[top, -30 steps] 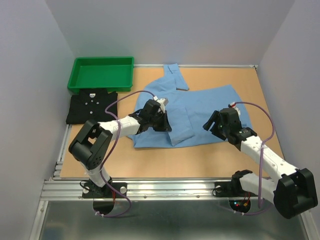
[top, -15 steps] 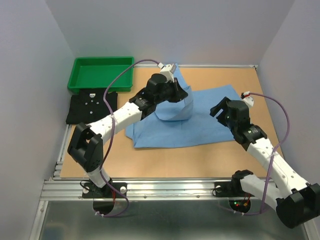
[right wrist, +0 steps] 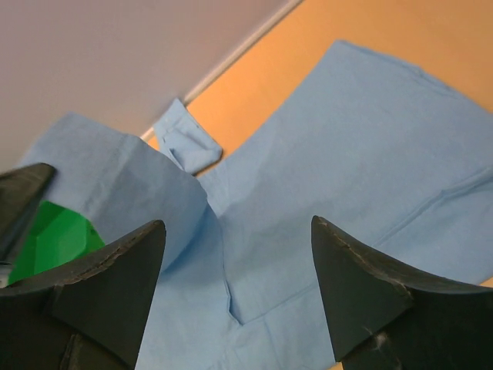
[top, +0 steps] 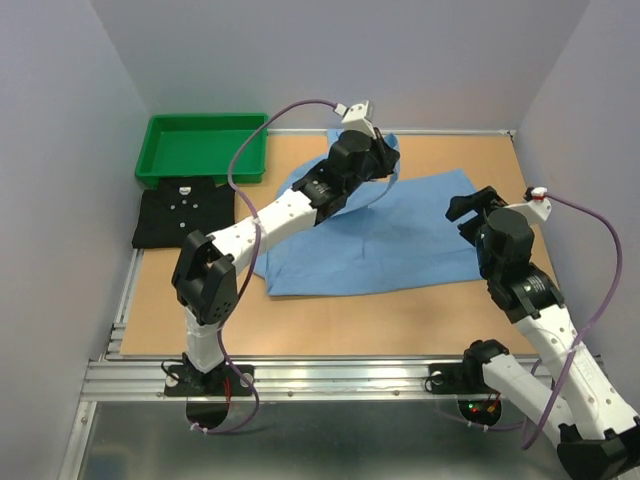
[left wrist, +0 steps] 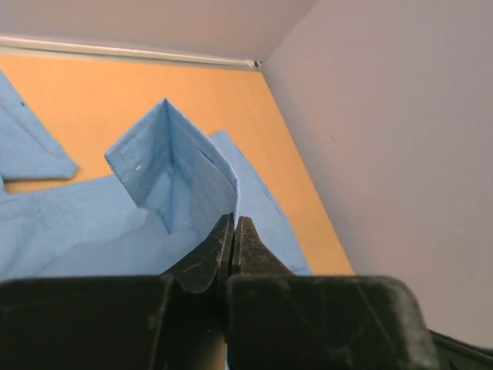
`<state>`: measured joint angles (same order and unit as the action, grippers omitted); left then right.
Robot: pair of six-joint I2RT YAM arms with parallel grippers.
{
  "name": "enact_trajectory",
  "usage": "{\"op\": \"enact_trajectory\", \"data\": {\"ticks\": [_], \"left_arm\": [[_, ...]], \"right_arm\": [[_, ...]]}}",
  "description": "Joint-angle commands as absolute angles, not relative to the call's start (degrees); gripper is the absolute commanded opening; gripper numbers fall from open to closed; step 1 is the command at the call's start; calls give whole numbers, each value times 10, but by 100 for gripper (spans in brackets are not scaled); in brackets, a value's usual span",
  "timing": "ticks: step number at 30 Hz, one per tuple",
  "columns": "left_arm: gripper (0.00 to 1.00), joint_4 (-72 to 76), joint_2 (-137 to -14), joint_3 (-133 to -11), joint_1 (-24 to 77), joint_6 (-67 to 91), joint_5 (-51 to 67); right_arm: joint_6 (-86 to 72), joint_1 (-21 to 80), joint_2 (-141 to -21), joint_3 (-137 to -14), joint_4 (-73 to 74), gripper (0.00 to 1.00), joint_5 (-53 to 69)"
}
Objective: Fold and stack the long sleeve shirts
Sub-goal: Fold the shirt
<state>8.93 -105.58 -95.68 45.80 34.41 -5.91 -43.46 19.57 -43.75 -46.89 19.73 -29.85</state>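
free: table strip before blue shirt | blocked: green tray far-left corner

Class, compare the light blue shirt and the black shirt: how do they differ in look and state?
The light blue shirt is spread across the table; the black shirt is folded into a compact rectangle. The left gripper pinches and lifts part of the light blue shirt; the black shirt lies untouched beside the green tray. Both are cloth shirts on the table.
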Motion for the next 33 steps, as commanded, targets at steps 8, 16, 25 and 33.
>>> {"op": "enact_trajectory", "data": {"ticks": [8, 16, 25, 33], "left_arm": [[0, 92, -1158, -1075, 586, 365, -144], [25, 121, -1221, -1079, 605, 374, -80], [80, 123, -1183, -1043, 606, 333, -94], [91, 93, -1098, -919, 520, 379, -74]], "right_arm": [[-409, 195, -369, -468, 184, 83, -388], [-372, 195, -335, -461, 185, 83, -420], [-362, 195, -346, -454, 199, 89, -423], [-336, 195, -463, -461, 217, 90, -344]]}}
